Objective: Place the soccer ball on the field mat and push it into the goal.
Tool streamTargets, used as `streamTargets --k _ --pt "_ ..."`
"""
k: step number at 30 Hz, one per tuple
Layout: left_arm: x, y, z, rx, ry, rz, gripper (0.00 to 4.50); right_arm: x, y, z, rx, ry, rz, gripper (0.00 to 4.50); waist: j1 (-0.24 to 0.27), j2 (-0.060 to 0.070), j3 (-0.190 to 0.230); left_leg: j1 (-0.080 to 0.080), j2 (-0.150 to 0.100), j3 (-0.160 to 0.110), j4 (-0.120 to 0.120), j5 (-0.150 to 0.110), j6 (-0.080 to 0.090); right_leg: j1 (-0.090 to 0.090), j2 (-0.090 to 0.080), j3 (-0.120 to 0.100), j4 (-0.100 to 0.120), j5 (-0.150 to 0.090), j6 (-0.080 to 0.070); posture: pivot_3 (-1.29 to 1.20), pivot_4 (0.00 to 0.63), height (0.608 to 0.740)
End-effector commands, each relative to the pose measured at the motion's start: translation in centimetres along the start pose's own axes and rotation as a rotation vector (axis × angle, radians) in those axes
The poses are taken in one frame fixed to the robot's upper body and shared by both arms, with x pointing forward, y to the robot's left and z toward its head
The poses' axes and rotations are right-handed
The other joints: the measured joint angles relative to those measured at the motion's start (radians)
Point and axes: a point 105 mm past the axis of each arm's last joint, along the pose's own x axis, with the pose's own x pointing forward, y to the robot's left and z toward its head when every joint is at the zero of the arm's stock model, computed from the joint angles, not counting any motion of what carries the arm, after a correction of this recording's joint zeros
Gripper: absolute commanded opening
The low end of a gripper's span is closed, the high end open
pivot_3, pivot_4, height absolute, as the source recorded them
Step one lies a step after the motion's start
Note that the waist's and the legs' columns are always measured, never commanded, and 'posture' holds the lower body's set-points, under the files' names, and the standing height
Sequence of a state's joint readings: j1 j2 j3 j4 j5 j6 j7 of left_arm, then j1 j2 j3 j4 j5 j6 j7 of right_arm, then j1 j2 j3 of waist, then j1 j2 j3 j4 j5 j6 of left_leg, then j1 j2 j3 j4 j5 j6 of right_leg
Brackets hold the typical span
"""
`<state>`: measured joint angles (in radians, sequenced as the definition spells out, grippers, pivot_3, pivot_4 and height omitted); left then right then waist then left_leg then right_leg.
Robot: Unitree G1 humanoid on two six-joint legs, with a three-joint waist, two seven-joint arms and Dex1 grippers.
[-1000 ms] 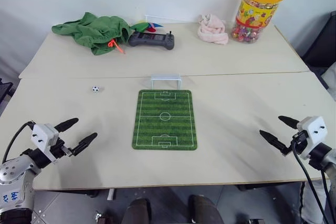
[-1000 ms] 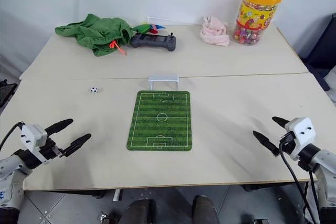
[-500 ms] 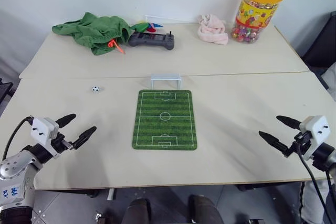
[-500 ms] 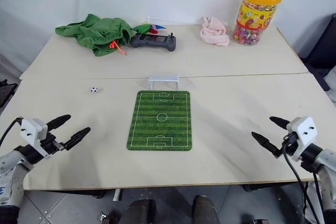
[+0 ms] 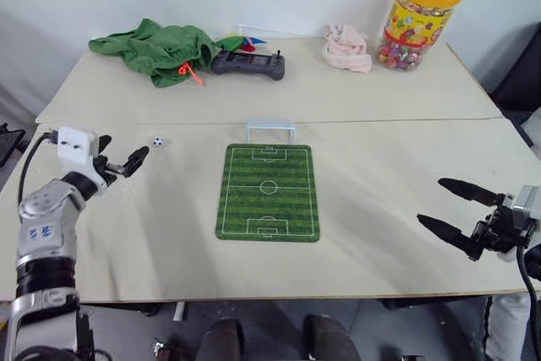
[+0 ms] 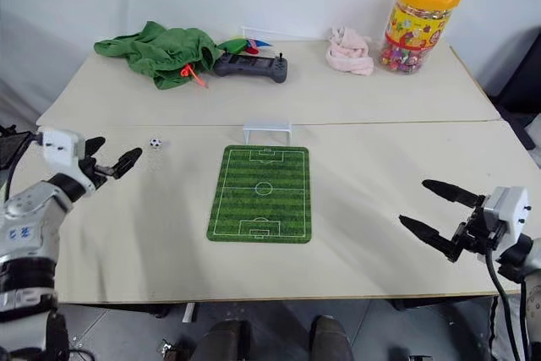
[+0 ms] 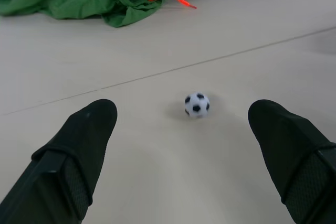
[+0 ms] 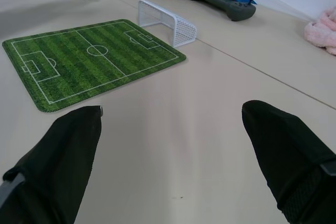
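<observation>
The soccer ball (image 5: 157, 142) is a tiny white ball with black patches, lying on the bare table left of the goal (image 5: 270, 130). The field mat (image 5: 269, 192) lies flat at the table's middle, and the white goal stands at its far end. My left gripper (image 5: 122, 151) is open and points level at the ball from a short way off. In the left wrist view the ball (image 7: 197, 104) lies on the table just beyond the gap between the two fingers, apart from both. My right gripper (image 5: 431, 201) is open and empty near the front right edge, pointing towards the mat.
Along the table's back lie a crumpled green cloth (image 5: 156, 46), a dark game controller (image 5: 247, 63), a pink cloth (image 5: 347, 46) and a candy jar (image 5: 423, 19) with an orange lid. A seam crosses the table just behind the goal.
My left gripper has moved forward and up from the front left edge to just short of the ball. The right gripper has turned its fingers more towards the mat.
</observation>
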<state>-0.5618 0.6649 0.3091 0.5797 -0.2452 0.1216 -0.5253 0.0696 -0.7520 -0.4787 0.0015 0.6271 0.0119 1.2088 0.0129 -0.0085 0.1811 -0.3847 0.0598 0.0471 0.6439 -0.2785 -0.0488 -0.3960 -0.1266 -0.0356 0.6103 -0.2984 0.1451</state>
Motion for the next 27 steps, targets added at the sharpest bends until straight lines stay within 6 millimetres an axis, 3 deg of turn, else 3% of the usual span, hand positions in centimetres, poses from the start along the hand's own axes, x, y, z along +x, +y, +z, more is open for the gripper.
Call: streamTargets --k 1,3,11,20,27 --pt "1.8 0.1 0.1 0.01 0.019 0.019 4.48 -0.1 0.1 0.6 -0.017 -0.01 -0.022 4.5 0.002 -0.001 -0.001 0.0 0.0 0.0 0.001 0.0 0.0 0.001 0.0 0.0 0.0 0.0 0.0 0.0 0.15 0.74" --pt "3.2 -0.5 0.0 -0.003 0.032 0.004 4.48 -0.2 0.2 0.4 -0.015 0.01 -0.037 4.5 0.005 -0.003 -0.002 0.0 0.0 0.001 0.002 0.0 0.0 0.002 0.0 0.0 -0.002 0.001 0.001 0.0 0.15 0.74" --pt "5.3 -2.4 -1.9 -0.034 0.113 -0.017 4.48 -1.6 0.7 0.8 -0.02 0.073 -0.065 4.5 0.012 -0.005 -0.001 -0.001 0.001 0.004 0.003 -0.002 0.002 0.001 0.0 -0.001 -0.006 0.005 0.002 0.0 0.15 0.74" --pt "6.5 -4.6 -2.8 -0.057 0.144 -0.066 4.48 -2.8 0.4 1.7 -0.037 0.113 -0.091 4.5 0.015 -0.006 0.0 -0.001 0.001 0.005 0.004 -0.002 0.002 0.002 0.0 -0.001 -0.009 0.006 0.003 0.0 0.15 0.74" --pt "7.1 -5.0 -2.5 -0.062 0.15 -0.04 4.48 -3.2 0.2 2.0 -0.051 0.131 -0.111 4.5 0.018 -0.006 0.0 -0.002 0.001 0.005 0.004 -0.002 0.002 0.002 0.0 -0.002 -0.009 0.006 0.004 0.0 0.15 0.74"
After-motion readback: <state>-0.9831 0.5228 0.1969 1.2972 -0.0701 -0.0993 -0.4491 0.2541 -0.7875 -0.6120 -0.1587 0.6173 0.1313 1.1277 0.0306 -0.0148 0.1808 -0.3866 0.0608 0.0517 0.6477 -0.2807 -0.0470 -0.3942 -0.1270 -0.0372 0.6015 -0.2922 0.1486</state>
